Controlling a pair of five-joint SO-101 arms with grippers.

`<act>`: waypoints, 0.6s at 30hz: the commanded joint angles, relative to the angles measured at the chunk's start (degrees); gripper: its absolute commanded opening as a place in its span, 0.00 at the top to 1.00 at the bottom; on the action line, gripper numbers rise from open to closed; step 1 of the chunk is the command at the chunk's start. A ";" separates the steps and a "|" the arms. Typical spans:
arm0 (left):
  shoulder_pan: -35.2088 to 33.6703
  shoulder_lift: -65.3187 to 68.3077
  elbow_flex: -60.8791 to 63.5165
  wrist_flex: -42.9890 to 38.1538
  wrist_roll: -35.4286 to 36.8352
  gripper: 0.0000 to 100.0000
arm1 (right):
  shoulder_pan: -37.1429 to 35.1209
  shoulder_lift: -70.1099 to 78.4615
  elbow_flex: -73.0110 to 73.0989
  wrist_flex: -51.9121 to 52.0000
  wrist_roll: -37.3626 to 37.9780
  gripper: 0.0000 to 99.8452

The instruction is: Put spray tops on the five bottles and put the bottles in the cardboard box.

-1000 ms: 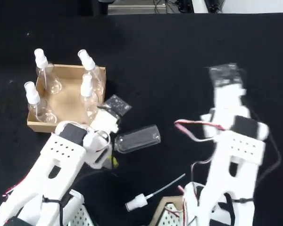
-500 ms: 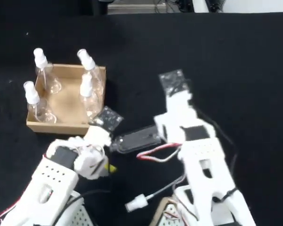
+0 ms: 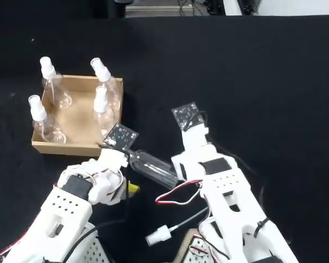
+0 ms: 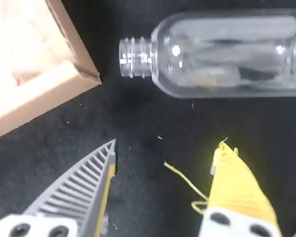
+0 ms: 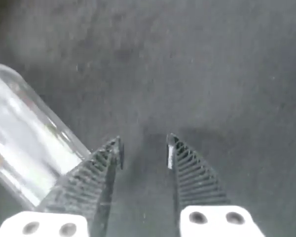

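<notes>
A clear bottle (image 3: 152, 167) with no top lies on its side on the black table, its open neck (image 4: 135, 51) pointing toward the cardboard box (image 3: 72, 118). My left gripper (image 4: 167, 144) hovers open just short of the neck, nothing between its grey and yellow fingers. At the bottle's base end my right gripper (image 5: 144, 145) is open by a narrow gap, with the bottle (image 5: 24, 148) outside one finger. A loose spray top (image 3: 160, 235) with its thin tube lies near the front edge. Several capped bottles stand in the box.
The box's near corner (image 4: 86, 74) sits close beside the left gripper. Both white arms crowd the front middle of the table. The black surface behind and to the right of the right arm is open.
My right arm swung left across the table to the bottle's base end. The bottle turned, its base now nearer the front. My left arm barely moved.
</notes>
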 commanded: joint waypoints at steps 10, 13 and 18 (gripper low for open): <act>0.13 -0.88 0.31 -1.49 6.07 0.71 | -4.40 -4.09 -5.32 13.80 8.18 0.88; 0.13 -0.88 0.22 -1.49 6.07 0.71 | -8.09 -9.36 -4.00 15.21 8.09 0.88; 0.13 -1.49 0.04 0.00 6.15 0.71 | -15.47 -21.93 -0.75 19.69 3.78 0.88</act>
